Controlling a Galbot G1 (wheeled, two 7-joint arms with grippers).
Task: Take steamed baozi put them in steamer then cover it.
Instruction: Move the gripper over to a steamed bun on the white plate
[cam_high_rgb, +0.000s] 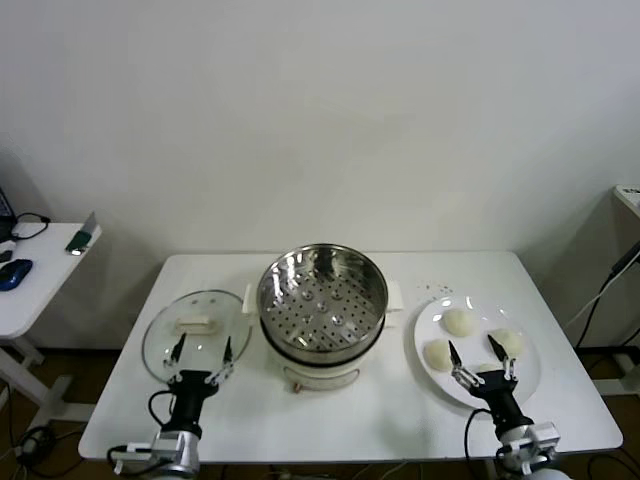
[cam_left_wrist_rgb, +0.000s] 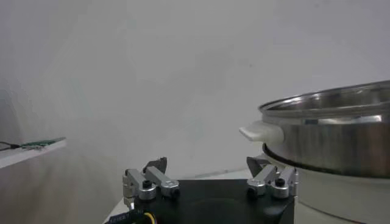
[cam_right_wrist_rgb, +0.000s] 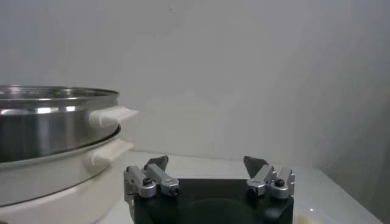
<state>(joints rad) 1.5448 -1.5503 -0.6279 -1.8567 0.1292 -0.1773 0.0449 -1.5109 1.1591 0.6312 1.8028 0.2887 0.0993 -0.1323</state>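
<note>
The steel steamer stands open and empty at the table's middle; it also shows in the left wrist view and the right wrist view. The glass cover with its cream handle lies flat to its left. Several steamed baozi lie on a white plate to its right; one is partly hidden behind the right fingers. My left gripper is open and empty at the cover's near edge, seen also in its wrist view. My right gripper is open and empty over the plate's near part, seen also in its wrist view.
Everything stands on a white table against a white wall. A second white desk with a mouse and cables is at the far left. Cables hang at the far right edge.
</note>
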